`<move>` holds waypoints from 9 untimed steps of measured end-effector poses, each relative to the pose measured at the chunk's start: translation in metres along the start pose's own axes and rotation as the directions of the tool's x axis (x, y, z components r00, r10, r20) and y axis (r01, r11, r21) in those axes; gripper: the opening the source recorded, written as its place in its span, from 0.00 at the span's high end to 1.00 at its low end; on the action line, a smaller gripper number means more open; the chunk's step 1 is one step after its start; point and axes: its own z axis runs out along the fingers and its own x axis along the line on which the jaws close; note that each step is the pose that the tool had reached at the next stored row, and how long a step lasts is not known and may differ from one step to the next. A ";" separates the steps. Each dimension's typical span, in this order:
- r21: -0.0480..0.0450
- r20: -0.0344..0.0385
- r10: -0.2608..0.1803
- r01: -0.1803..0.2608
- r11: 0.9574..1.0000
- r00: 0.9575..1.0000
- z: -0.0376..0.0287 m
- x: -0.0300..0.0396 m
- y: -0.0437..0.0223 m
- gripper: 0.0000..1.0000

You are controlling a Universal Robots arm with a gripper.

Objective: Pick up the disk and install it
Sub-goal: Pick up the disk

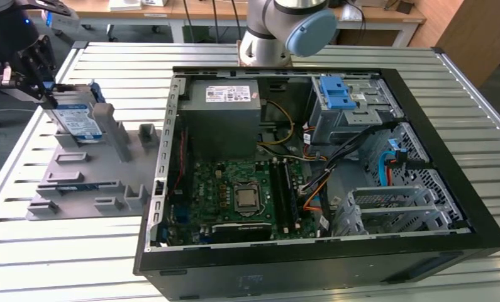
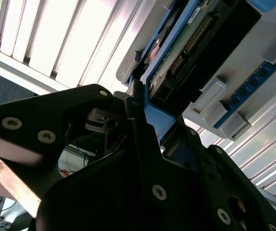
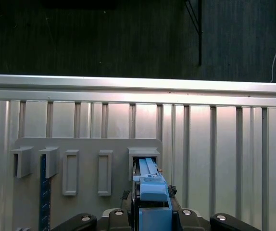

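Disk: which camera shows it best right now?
The exterior view: the disk stands upright in the grey holder, label facing the camera. Both wrist views give its blue-framed edge close up.

Disk (image 1: pixel 75 119) is stood upright in holder (image 1: pixel 90 189), at the exterior view's left on table (image 1: pixel 56 264); computer case (image 1: pixel 317 267) is set just right of it.

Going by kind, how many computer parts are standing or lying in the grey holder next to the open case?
disk: 1
memory module: 1
Total in the grey holder: 2
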 end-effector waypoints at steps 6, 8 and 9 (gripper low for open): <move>0.000 0.000 0.000 0.000 1.000 1.000 -0.0015 -0.0001 0.0000 0.64; 0.000 0.000 0.000 0.000 1.000 1.000 -0.0030 -0.0001 0.0001 0.64; 0.000 0.000 0.000 0.000 1.000 1.000 -0.0039 -0.0002 0.0001 0.64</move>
